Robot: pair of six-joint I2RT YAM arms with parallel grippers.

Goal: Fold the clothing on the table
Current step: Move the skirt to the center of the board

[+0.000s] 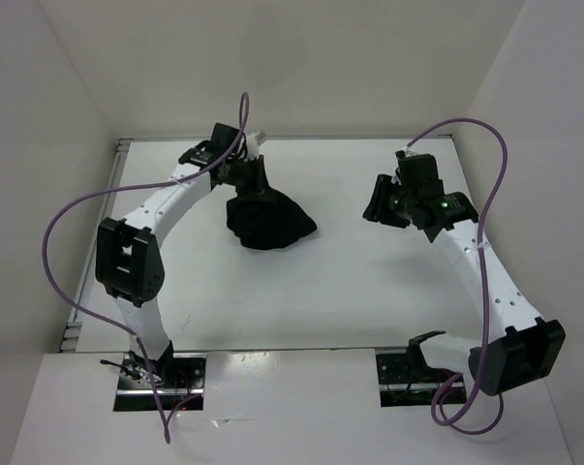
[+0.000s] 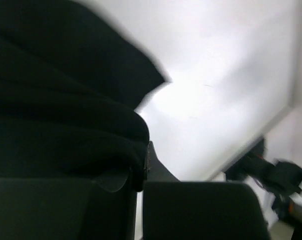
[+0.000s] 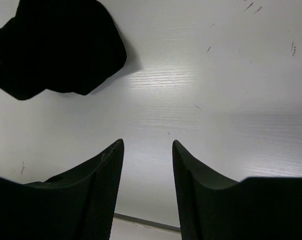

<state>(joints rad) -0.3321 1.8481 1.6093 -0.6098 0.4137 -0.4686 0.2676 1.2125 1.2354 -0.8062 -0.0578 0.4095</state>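
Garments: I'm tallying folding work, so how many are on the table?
1. The bunched black garment sits left of centre on the table, held by the left gripper; none seems hidden.

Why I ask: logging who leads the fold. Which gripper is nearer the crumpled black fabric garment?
Left. The left gripper has its jaws shut on the black fabric garment at its far end; the right gripper hangs apart to its right over the white table, jaws open.

Plain black clothing (image 1: 270,221) sits crumpled in a heap on the white table (image 1: 350,291).
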